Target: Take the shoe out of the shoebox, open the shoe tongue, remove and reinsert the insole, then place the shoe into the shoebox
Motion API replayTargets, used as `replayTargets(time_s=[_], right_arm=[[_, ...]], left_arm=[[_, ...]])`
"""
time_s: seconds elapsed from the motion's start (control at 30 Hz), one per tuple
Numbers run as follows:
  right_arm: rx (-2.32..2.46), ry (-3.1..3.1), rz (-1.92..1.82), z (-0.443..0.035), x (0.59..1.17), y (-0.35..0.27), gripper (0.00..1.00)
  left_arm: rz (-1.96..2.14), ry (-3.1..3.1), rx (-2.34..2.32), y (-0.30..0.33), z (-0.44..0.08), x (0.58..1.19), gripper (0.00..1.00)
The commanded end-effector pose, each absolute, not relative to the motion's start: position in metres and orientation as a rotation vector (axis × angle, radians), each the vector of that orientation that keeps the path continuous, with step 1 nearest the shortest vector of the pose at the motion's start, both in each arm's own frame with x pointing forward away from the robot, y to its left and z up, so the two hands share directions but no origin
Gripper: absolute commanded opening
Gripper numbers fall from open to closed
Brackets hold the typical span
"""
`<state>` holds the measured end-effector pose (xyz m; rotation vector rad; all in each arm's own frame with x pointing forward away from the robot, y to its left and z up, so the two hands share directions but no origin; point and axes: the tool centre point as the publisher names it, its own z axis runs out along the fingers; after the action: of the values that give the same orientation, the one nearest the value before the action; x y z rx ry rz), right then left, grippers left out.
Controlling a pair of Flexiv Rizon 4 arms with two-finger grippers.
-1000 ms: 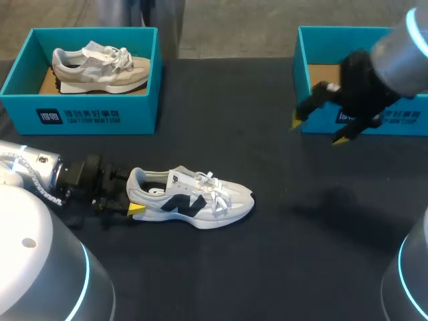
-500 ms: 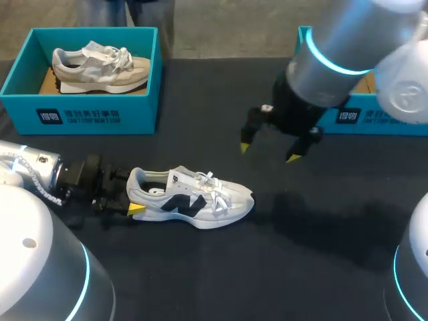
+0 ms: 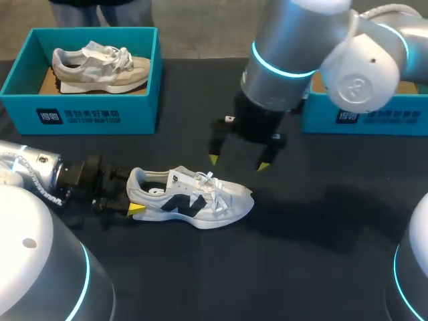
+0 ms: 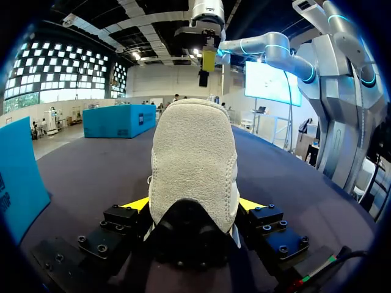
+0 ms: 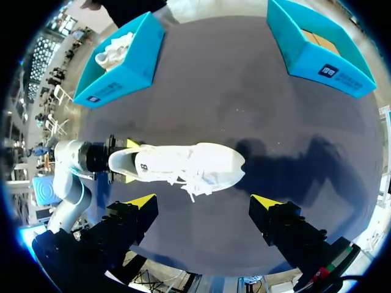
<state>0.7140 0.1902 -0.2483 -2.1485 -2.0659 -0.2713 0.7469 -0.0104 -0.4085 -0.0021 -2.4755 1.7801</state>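
Your white sneaker (image 3: 194,198), with a black logo on its side, stands upright on its sole with white laces, toe pointing to your right. The open teal shoebox (image 3: 381,115) sits well apart, at your far right.

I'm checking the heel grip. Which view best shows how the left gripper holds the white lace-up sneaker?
The left wrist view: the heel of the white lace-up sneaker fills it, pinched between the two yellow tips of the left gripper. The head view shows only one tip; the right wrist view shows it small, from above.
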Motion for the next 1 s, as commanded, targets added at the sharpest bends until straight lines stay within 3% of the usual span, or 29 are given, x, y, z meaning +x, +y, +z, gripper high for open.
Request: replayTargets(time_s=[0.03, 0.43, 1.0], right_arm=[[-2.158, -2.073, -0.255, -0.25, 0.715, 0.197, 1.0], [-2.158, -2.073, -0.255, -0.25, 0.715, 0.197, 1.0], [-2.345, -2.278, -0.033, -0.281, 0.716, 0.257, 1.0]], left_arm=[[1.782, -2.478, 0.001, -0.011, -0.409, 0.747, 0.0], [1.782, -2.478, 0.001, -0.011, -0.409, 0.747, 0.0], [1.782, -2.478, 0.001, -0.011, -0.409, 0.747, 0.0]])
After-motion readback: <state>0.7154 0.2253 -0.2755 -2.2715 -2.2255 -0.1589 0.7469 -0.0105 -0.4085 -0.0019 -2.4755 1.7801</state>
